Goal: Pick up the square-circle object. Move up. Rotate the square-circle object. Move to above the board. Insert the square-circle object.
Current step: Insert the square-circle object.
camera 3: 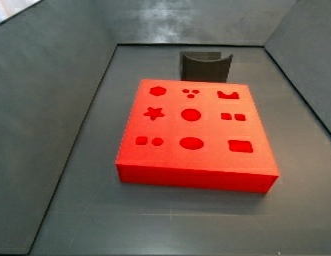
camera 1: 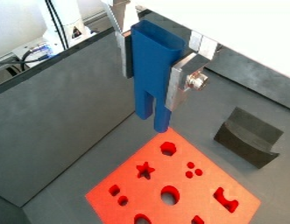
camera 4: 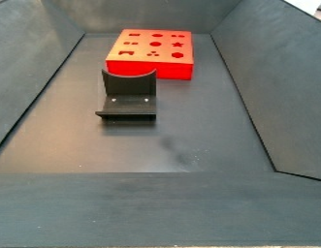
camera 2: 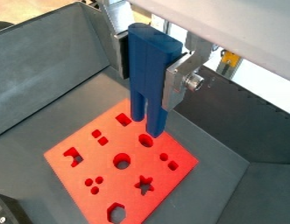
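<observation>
- The gripper [camera 1: 161,80] shows in both wrist views and is not seen in either side view; it hangs in the air, high over the grey floor.
- The gripper's silver fingers [camera 1: 182,79] are clamped on the square-circle object [camera 1: 152,72], a slim blue block that stands upright between them, with its lower end free below the pads.
- In a wrist view the blue block [camera 2: 148,80] hangs above the board [camera 2: 123,162], and its lower end appears over the board's edge near a small round hole; it does not touch the red surface.
- The board [camera 3: 195,134] lies flat in the middle of the frame in a side view, with star, circles, squares and a crown shape cut in its top.
- The fixture [camera 3: 205,65] stands just behind the board, at the upper middle of that frame.
- In a side view the fixture [camera 4: 128,92] is in front of the board [camera 4: 153,52], which lies at the upper middle.
</observation>
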Robot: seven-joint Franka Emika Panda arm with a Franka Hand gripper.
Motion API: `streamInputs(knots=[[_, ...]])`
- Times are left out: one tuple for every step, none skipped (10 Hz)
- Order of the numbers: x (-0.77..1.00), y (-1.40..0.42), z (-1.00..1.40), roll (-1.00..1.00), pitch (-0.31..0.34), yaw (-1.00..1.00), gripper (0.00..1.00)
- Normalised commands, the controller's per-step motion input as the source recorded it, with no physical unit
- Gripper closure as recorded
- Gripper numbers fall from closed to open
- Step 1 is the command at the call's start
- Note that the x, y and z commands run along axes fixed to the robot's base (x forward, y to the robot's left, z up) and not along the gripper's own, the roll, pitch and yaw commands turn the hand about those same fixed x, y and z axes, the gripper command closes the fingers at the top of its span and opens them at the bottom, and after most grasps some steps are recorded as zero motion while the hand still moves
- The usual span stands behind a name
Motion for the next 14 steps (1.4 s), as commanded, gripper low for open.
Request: streamInputs(knots=[[0.0,-0.05,-0.29,0.0,-0.024,0.0,1.0],[-0.01,-0.07,-0.42,0.01,-0.06,0.0,1.0],[-0.03,-0.15,-0.64,0.07,-0.104,0.0,1.0],[0.0,-0.23,-0.91,0.08,-0.126,0.0,1.0],[-0.05,-0.27,-1.0,0.07,-0.131,0.0,1.0],[0.0,-0.27,-1.0,0.04,-0.1,0.0,1.0],[0.0,-0.21,-1.0,0.04,-0.076,0.0,1.0],[0.0,-0.15,-1.0,0.13,-0.044,0.0,1.0],[-0.16,-0.18,-1.0,0.18,-0.061,0.0,1.0],[-0.19,-0.24,-0.95,0.19,-0.097,0.0,1.0],[-0.11,-0.27,-0.92,0.15,-0.136,0.0,1.0],[-0.01,-0.26,-0.93,0.1,-0.163,0.0,1.0],[0.0,-0.25,-0.93,0.07,-0.171,0.0,1.0],[0.0,-0.25,-0.89,0.02,-0.19,0.0,1.0]])
